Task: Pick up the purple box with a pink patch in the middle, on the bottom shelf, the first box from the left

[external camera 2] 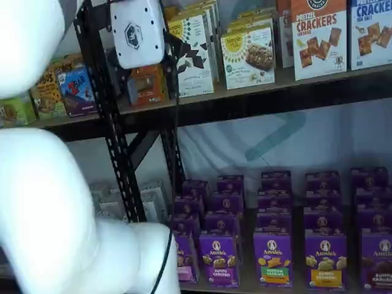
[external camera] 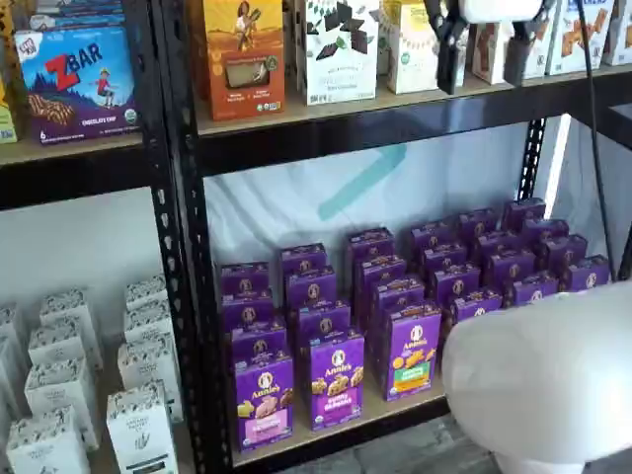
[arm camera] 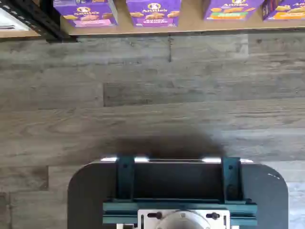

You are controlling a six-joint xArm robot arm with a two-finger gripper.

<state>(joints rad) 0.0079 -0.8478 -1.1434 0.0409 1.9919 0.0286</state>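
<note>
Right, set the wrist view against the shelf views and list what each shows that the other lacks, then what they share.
Only the wrist view: the wide stretch of grey wood-plank floor in front of the shelves, and the gripper's fingers from close up.

Only the shelf views: the gripper's white body, up by the upper shelf's cartons; the white arm; and white cartons in the neighbouring bay.

Shared: the gripper's fingers, open and holding nothing; some of the grey floor; the tan wooden bottom shelf and its front row of purple Annie's cartons, including the purple box with the pink patch.

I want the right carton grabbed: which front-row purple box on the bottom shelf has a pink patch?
The purple box at the row's left end, beside the black upright; its neighbours' patches are purple-white and green.
</note>
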